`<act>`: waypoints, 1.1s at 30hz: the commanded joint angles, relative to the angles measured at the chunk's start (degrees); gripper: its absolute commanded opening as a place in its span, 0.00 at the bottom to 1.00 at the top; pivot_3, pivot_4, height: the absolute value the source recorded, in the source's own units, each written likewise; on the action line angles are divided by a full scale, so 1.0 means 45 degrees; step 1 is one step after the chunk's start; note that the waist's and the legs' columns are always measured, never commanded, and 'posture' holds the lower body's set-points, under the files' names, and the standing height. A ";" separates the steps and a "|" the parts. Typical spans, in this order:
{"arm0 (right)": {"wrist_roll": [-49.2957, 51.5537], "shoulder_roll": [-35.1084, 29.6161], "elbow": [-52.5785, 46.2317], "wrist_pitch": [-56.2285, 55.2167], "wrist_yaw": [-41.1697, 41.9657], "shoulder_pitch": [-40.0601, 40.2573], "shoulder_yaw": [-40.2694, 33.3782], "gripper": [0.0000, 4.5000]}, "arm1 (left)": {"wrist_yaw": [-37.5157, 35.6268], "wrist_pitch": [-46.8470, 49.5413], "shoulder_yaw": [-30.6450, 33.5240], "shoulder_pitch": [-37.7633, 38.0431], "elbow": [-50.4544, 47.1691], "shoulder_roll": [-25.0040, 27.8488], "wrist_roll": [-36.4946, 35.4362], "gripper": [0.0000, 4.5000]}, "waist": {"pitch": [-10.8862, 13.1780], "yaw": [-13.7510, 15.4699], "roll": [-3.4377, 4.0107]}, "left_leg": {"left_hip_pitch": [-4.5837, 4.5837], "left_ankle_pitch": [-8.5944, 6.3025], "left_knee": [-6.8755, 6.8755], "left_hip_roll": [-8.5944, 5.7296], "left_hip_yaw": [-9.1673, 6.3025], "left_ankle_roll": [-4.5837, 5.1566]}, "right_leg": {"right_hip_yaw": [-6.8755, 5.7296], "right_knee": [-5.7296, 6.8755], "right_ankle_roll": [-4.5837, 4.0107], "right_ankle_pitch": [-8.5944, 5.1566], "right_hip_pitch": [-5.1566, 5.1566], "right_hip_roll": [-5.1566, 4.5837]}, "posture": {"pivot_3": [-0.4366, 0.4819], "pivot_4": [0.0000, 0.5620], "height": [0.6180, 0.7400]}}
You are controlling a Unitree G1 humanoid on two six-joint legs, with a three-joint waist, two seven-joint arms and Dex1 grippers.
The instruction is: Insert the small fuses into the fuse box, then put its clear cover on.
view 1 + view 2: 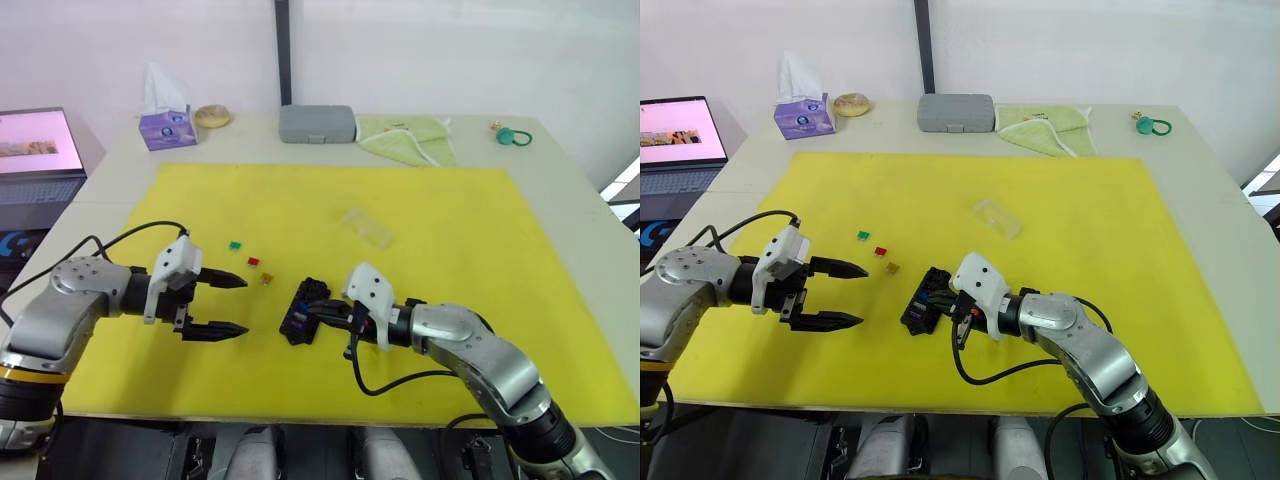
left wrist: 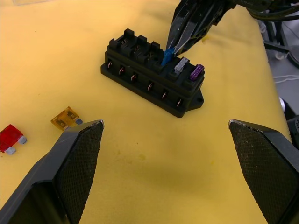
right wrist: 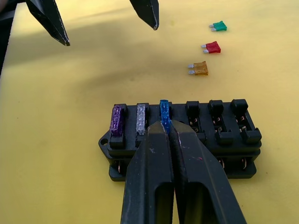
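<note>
The fuse box (image 3: 182,140) lies on the yellow mat (image 1: 450,250), its long axis running diagonally in the head views, from near-left to far-right, slotted face up. In its row of six slots, the purple fuse (image 3: 115,120) sits in the end slot, the grey fuse (image 3: 141,119) in the slot beside it, and the blue fuse (image 3: 164,112) stands upright in the third; the remaining three slots are vacant.

My right gripper (image 3: 165,127) is closed on the blue fuse, its two black fingers pressed together over the chip directly above the box, with the fuse's top edge showing just past the fingertips.

My left gripper (image 1: 228,304) hovers with its fingers spread wide, holding nothing, near the box on its left side and pointing toward it.

Three loose fuses lie flat on the mat in a short line between the left gripper and the box: the green fuse (image 1: 235,244) farthest, the red fuse (image 1: 253,261) in the middle, and the orange fuse (image 1: 266,279) nearest the box.

The clear cover (image 1: 367,228) rests on the mat well beyond the box, apart from both grippers.
</note>
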 commanded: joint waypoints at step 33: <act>0.1154 0.0713 0.0138 0.0244 0.0475 -0.1089 -0.1311 0.15 | 0.0007 -0.0049 -0.0060 -0.0317 0.0105 0.0016 0.0110 1.00 | 0.0000 -0.0005 0.0000 | 0.0004 0.0000 0.0000 0.0001 -0.0001 0.0000 | 0.0001 0.0006 0.0001 0.0000 0.0001 0.0003 | 0.48 0.27 0.97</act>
